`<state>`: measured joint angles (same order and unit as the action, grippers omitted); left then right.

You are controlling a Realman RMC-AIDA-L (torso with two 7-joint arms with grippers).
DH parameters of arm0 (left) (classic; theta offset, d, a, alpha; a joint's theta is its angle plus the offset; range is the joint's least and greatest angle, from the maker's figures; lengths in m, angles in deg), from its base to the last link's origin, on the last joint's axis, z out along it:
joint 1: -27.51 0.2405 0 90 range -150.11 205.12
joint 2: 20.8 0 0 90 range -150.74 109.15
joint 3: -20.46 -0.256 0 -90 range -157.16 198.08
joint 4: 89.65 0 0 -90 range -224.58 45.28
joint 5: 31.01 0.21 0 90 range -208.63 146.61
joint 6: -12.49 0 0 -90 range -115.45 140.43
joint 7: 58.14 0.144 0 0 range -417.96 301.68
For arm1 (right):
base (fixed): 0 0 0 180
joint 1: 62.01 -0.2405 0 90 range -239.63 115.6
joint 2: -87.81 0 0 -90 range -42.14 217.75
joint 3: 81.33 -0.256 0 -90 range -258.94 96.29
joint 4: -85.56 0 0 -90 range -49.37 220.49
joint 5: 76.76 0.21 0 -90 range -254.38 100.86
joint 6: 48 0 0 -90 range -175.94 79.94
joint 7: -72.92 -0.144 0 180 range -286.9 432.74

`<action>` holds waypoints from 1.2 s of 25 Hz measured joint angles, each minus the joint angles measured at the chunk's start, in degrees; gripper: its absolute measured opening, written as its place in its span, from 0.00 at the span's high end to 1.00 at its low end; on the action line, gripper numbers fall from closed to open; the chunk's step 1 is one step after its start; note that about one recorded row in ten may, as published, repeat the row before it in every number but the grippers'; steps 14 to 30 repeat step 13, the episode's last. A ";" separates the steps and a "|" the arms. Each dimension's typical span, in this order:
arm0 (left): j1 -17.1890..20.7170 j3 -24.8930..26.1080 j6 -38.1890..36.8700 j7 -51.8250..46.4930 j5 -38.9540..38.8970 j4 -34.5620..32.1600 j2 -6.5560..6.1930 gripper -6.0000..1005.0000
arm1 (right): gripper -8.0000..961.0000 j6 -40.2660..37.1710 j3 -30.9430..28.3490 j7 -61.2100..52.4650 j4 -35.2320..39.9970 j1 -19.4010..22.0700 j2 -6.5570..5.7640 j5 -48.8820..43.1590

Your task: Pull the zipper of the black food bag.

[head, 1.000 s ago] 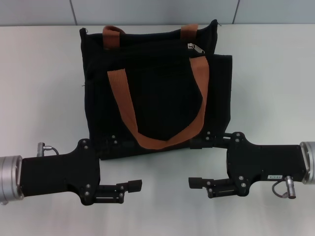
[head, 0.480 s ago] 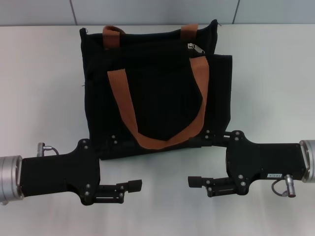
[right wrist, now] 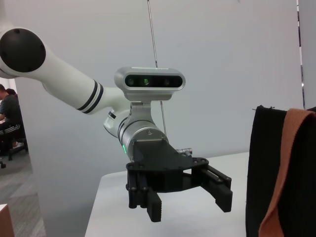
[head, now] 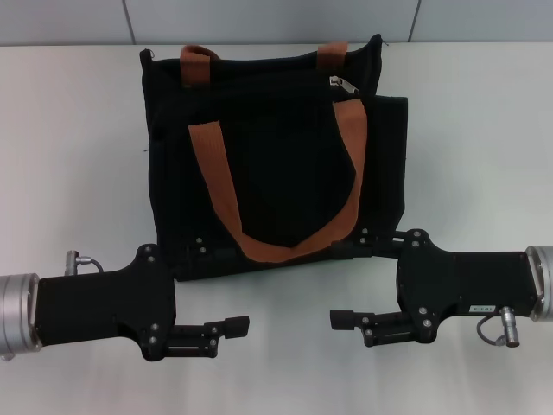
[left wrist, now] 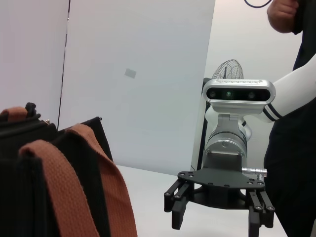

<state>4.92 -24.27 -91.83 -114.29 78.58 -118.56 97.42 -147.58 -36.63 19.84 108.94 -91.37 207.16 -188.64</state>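
The black fabric food bag (head: 272,156), with brown webbing handles (head: 285,186), stands on the white tabletop (head: 78,156), its top edge on the far side from the robot. A small silver zipper pull (head: 343,85) sits near the right end of that top edge; whether the zipper is run shut or open along its length cannot be told from these views, so the scene fits both a pull yet to be made and one already made. The left gripper (head: 216,294) and the right gripper (head: 346,285) hover low at the bag's near edge, facing each other, each with its fingers spread wide and holding nothing (the opposite wrist views show this clearly). Any pull would call for one gripper to travel over the bag to that small pull and pinch it precisely. Compared with the earlier frames, the right gripper has shifted very slightly; the left gripper and bag are unchanged.
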 joint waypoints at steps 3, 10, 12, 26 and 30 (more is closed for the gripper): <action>0.00 0.00 0.00 -0.01 0.00 0.00 0.00 0.19 | 0.16 0.00 0.04 0.00 0.00 0.00 0.00 0.00; 0.00 0.00 -0.11 -0.02 0.04 0.00 0.00 0.19 | 0.16 0.00 0.33 0.00 -0.16 0.00 0.00 0.00; 0.00 0.00 -0.22 0.05 0.12 0.00 0.00 0.19 | 0.16 -0.03 0.40 0.00 -0.18 0.00 0.00 0.00; 0.00 0.00 -0.22 0.05 0.12 0.00 0.00 0.19 | 0.16 -0.03 0.40 0.00 -0.18 0.00 0.00 0.00; 0.00 0.00 -0.22 0.05 0.12 0.00 0.00 0.19 | 0.16 -0.03 0.40 0.00 -0.18 0.00 0.00 0.00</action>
